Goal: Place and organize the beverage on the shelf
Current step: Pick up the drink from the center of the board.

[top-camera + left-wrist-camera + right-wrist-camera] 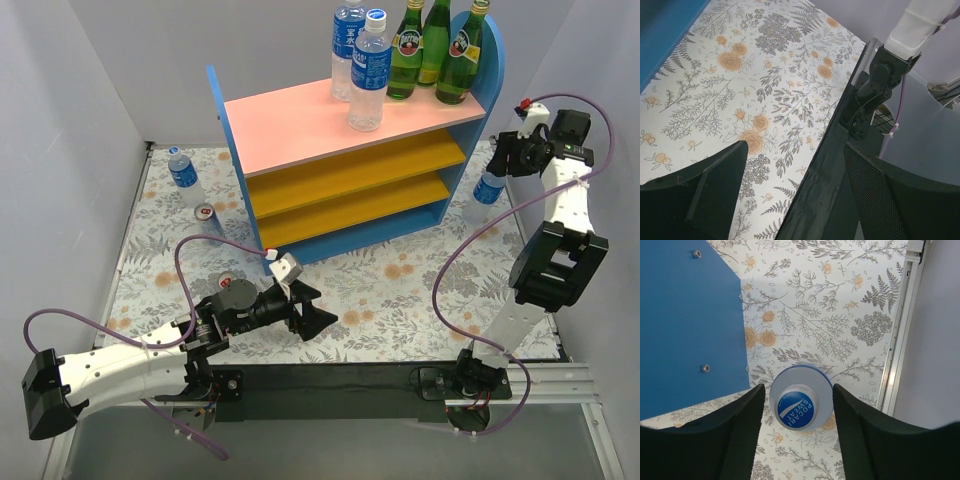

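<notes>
The shelf stands at the back, its blue side panel filling the left of the right wrist view. On its pink top stand two clear blue-labelled bottles and three green glass bottles. Another clear bottle stands on the table right of the shelf. My right gripper hangs tilted over it. Its blue cap shows from above between the jaws of this gripper, with a thin gap on each side. A fourth clear bottle and two cans are at the left. My left gripper stands open and empty.
The two orange-yellow lower boards of the shelf hold nothing. The floral mat ends at the black front rail, which lies under the left gripper. The right arm's base sits on that rail. A white wall edge runs close to the right bottle.
</notes>
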Controlling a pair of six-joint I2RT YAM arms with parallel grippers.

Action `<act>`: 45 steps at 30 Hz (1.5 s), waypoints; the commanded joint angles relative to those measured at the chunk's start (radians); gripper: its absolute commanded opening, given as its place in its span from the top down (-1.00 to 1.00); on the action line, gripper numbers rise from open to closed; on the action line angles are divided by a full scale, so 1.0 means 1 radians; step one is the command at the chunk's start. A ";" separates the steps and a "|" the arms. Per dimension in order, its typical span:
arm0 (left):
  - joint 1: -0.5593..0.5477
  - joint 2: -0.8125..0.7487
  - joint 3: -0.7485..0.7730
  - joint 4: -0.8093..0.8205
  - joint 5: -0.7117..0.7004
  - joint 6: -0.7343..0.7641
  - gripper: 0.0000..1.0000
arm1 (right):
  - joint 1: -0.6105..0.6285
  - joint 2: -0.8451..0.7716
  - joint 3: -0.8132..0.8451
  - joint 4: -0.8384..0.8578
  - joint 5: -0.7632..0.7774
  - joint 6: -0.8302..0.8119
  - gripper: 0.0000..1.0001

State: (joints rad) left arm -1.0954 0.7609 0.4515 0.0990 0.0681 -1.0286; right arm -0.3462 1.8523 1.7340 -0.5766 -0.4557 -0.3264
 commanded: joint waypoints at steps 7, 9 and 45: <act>-0.001 -0.005 0.029 0.022 0.019 -0.004 -0.53 | 0.003 0.022 0.021 0.004 -0.014 -0.017 0.10; -0.001 -0.002 0.033 0.024 0.022 0.001 -0.53 | 0.003 0.018 0.019 0.001 -0.017 -0.031 0.56; -0.001 0.879 0.302 0.846 0.075 0.344 -0.61 | 0.516 -0.817 -0.564 -0.210 -0.276 -0.231 0.97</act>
State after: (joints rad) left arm -1.0950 1.6264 0.6945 0.8780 0.1757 -0.7086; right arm 0.1188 1.0298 1.0946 -0.8642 -0.6571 -0.5793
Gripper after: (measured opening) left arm 0.804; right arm 0.411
